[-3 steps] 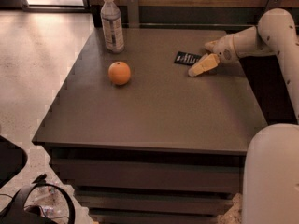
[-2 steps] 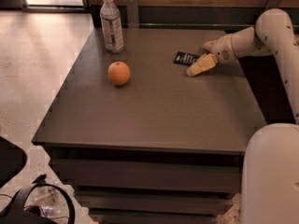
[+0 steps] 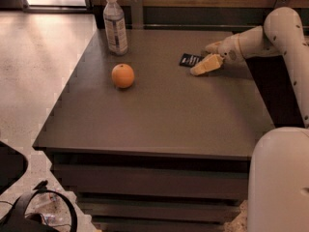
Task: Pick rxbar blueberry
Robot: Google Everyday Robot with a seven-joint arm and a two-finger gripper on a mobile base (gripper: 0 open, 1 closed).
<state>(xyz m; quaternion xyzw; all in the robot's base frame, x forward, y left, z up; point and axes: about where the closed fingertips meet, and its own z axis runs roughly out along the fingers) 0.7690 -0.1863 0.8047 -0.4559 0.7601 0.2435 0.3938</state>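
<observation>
The rxbar blueberry is a flat dark bar with white lettering, lying on the dark table at the back right. My gripper reaches in from the right and sits at the bar's right end, low over the table. Its jaws stand apart, with one cream finger on the near side of the bar and the other finger behind it. The bar's right end is hidden by the gripper. The bar lies flat on the table.
An orange sits on the table left of centre. A clear water bottle stands at the back left. My white arm crosses the right side, and the robot's white body fills the lower right corner.
My gripper has crept slightly to the left along the bar. The bar, the orange and the bottle have not moved.
</observation>
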